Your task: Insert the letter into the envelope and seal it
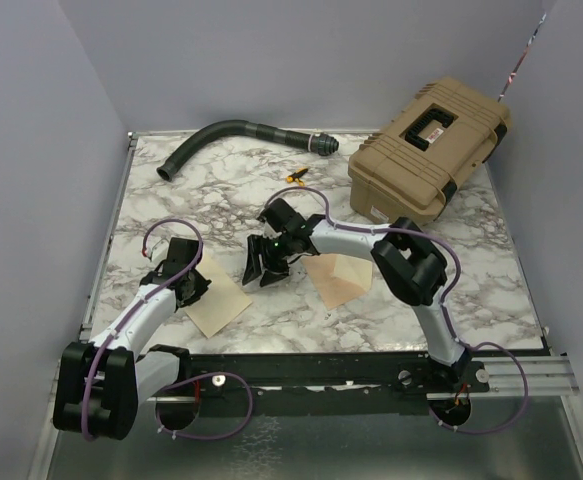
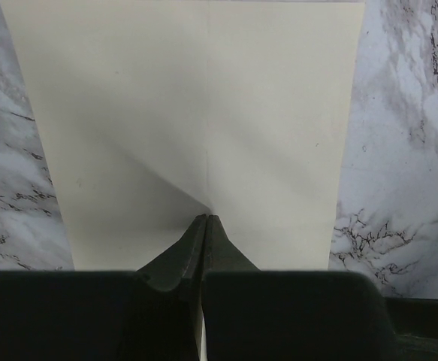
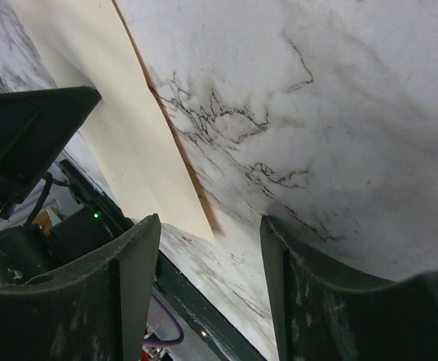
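The letter, a blank pale cream sheet, lies at the front left of the marble table and fills the left wrist view. My left gripper is shut on the middle of the letter, and a crease fans out from the fingertips. The peach-tan envelope lies to the right of the letter, partly under my right forearm. Between the two papers, my right gripper hovers open over bare marble. It holds nothing, and the letter's edge lies just beyond its left finger.
A tan hard case stands at the back right. A curved black hose lies along the back edge, with a small yellow-black object near it. A black rail runs along the table's front edge.
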Robot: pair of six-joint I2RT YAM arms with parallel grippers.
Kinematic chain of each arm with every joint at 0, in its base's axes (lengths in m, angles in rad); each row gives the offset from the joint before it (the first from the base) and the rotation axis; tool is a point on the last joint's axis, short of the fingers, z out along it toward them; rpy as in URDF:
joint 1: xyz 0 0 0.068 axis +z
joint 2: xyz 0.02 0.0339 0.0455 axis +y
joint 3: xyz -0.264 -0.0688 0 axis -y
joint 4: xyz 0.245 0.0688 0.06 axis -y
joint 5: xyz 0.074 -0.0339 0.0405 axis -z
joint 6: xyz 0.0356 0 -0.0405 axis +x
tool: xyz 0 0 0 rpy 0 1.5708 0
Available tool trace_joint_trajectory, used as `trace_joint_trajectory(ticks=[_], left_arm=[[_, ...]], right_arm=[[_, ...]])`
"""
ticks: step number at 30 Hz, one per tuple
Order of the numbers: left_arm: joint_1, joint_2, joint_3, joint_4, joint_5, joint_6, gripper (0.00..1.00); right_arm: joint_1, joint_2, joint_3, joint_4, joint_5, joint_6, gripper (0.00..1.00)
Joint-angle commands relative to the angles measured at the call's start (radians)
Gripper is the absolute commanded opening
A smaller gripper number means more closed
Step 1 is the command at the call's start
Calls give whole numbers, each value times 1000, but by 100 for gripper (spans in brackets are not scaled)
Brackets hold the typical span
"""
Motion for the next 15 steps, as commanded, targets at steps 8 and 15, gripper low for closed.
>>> trace_joint_trajectory(ticks=[8, 15], left_arm=[[5, 20, -57, -15, -19, -26, 0], [5, 38, -72, 2, 31, -36, 0]], right_arm=[[46, 52, -27, 9, -113, 4, 56], [56, 79, -38, 164, -207, 33, 53]])
